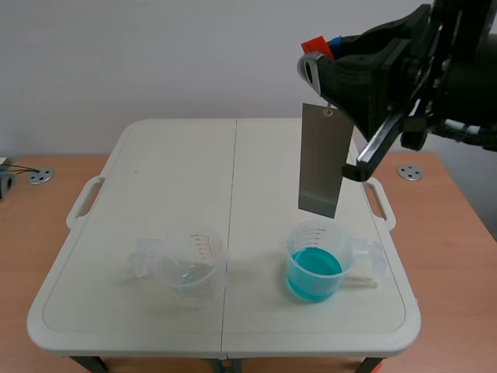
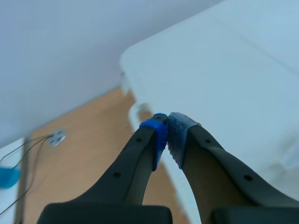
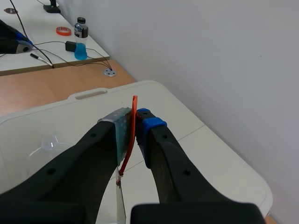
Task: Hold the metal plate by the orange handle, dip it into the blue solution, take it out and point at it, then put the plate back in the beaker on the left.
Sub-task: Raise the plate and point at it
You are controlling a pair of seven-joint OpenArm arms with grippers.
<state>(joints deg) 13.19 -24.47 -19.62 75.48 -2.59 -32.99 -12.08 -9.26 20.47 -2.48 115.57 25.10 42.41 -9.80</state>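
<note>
1 grey plate (image 1: 320,159) hangs upright above the blue solution (image 1: 314,272), its orange handle (image 3: 135,103) pinched in the right gripper (image 3: 135,122); the left gripper (image 2: 167,135) seems clenched, empty.

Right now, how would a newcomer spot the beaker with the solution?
On the white table, near the robot's edge, the right-hand beaker stands below the hanging metal plate. It alone holds blue liquid; the left beaker looks empty.

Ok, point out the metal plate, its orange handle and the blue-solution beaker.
metal plate (image 1: 320,159), scene view, middle of its flat face.
orange handle (image 3: 135,112), right wrist view, upper part of the strip.
blue-solution beaker (image 1: 314,235), scene view, clear wall above the liquid.
</note>
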